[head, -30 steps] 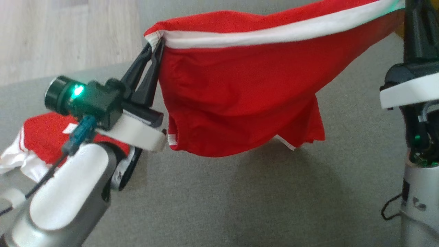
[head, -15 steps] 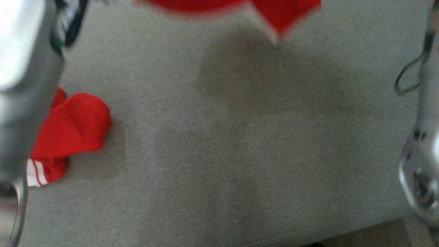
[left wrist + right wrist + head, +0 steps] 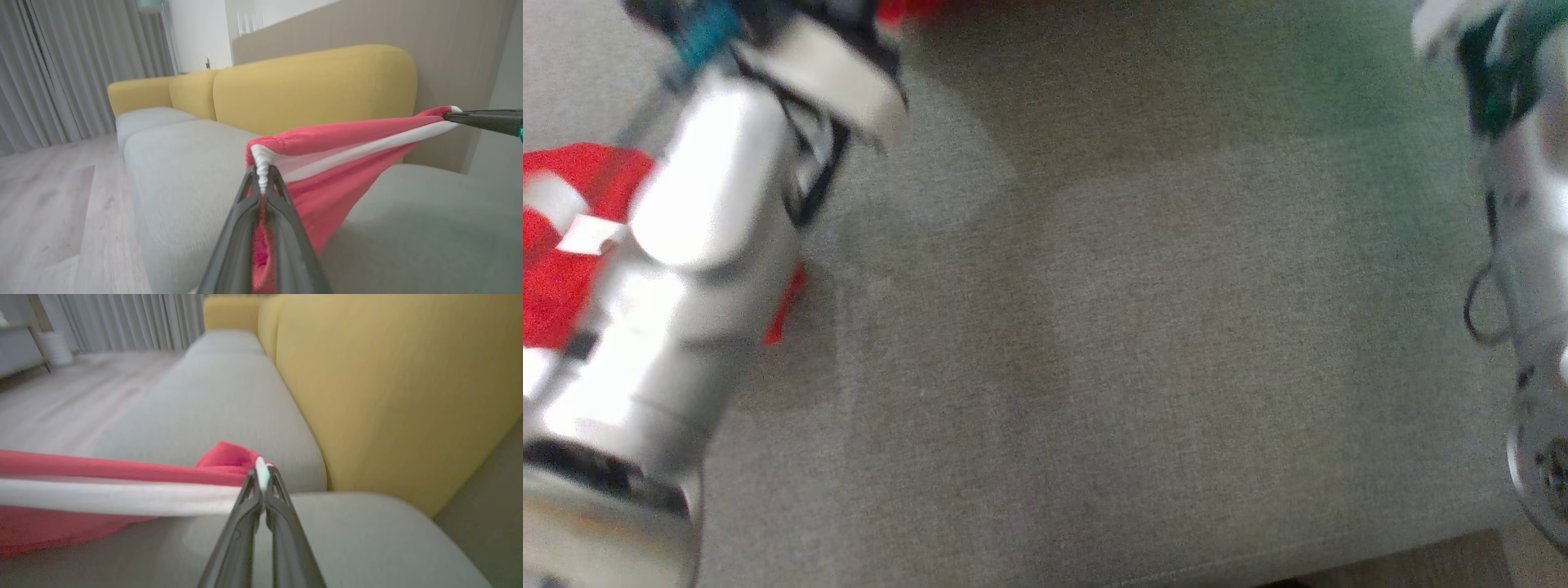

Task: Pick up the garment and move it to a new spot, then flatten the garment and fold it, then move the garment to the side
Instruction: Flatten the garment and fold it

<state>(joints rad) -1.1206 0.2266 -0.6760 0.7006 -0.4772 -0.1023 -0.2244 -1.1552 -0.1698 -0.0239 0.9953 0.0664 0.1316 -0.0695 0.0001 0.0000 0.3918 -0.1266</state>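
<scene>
Aloft, red garment [image 3: 339, 163] with white band stretched taut above grey sofa seat [image 3: 184, 163], left hand [image 3: 261, 175] pinching one gathered end, right hand [image 3: 261, 475] clamped on the other (head view blurred).

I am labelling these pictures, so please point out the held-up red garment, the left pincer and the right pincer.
garment [image 3: 327, 192]: left wrist view, red cloth below the white band.
left pincer [image 3: 262, 176]: left wrist view, between its fingertips.
right pincer [image 3: 262, 475]: right wrist view, between its fingertips.
</scene>
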